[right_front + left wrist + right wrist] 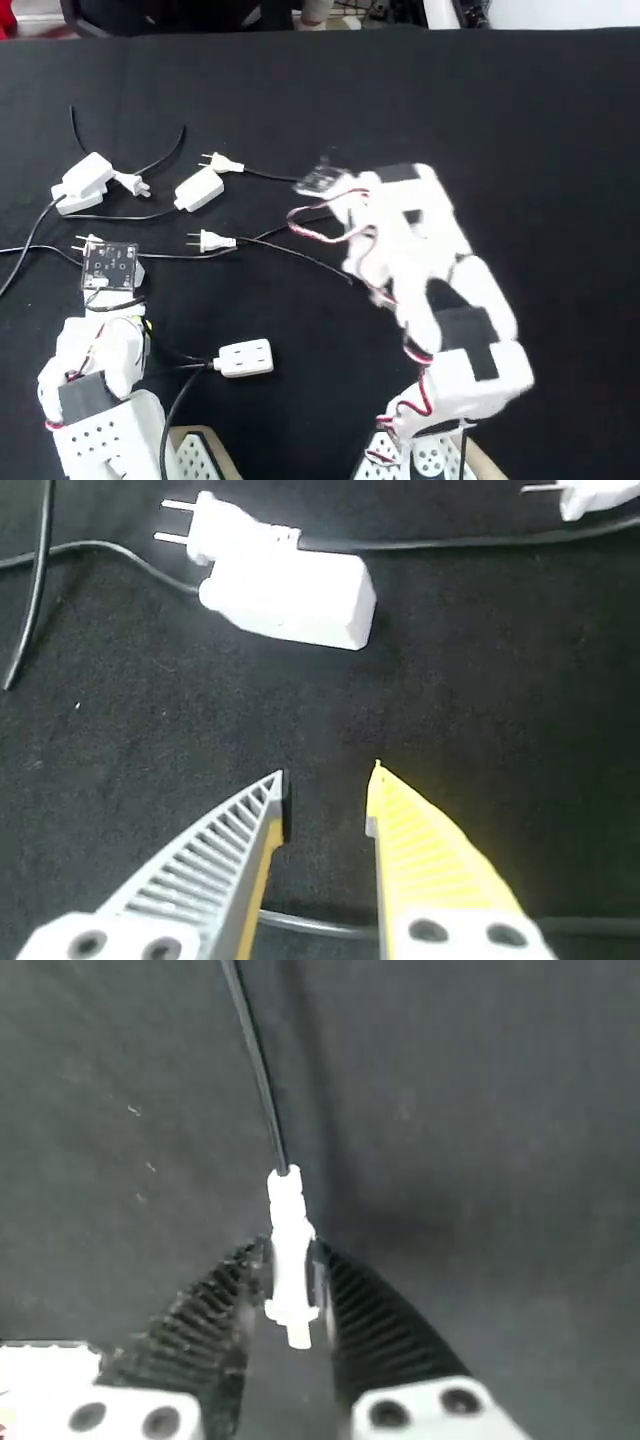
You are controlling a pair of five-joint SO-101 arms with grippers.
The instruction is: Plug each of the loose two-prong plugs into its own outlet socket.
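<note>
Your right claw (290, 1255) is clamped on the body of a white plug (286, 1205) mid-counter (500, 120), probably to keep its prong end free for aiming, while your left claw (325, 780) hangs open, near-left, facing a white socket block (290, 595).

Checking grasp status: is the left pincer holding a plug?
No, the left pincer stands open and empty, the nearest plug lying beyond its tips.
</note>
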